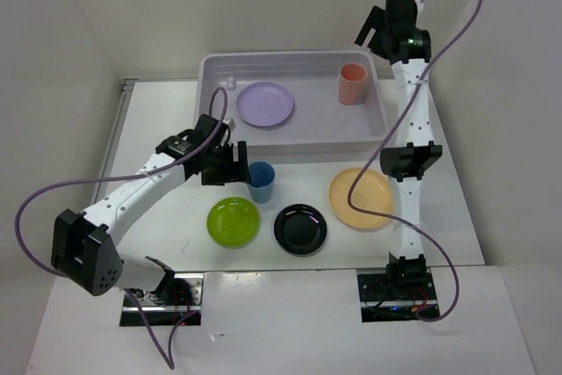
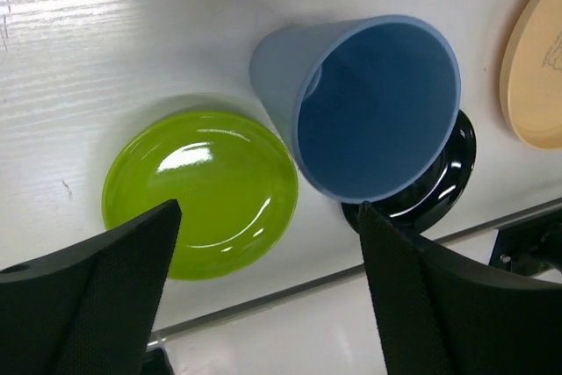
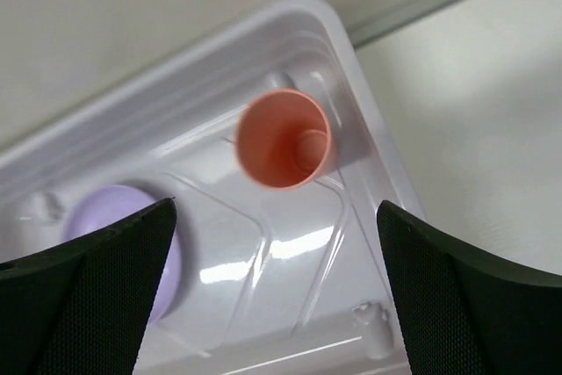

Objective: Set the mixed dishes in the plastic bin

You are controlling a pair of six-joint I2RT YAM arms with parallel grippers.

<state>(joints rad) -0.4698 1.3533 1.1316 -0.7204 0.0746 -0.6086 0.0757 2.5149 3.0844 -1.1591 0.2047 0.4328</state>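
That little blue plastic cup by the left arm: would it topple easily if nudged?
Probably: the small blue plastic cup stands upright, empty, wider at rim than base, so a high push might tip it. It looks thin-walled, likely light and stiff.

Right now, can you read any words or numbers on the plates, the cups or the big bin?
No words, numbers or signs can be read in any view.
Orange plate: a faint dark scribble near the picture's edge, too small and blurred to read.
Blue cup, pink cup, green plate, black plate, purple plate, bin: plain, no print showing.
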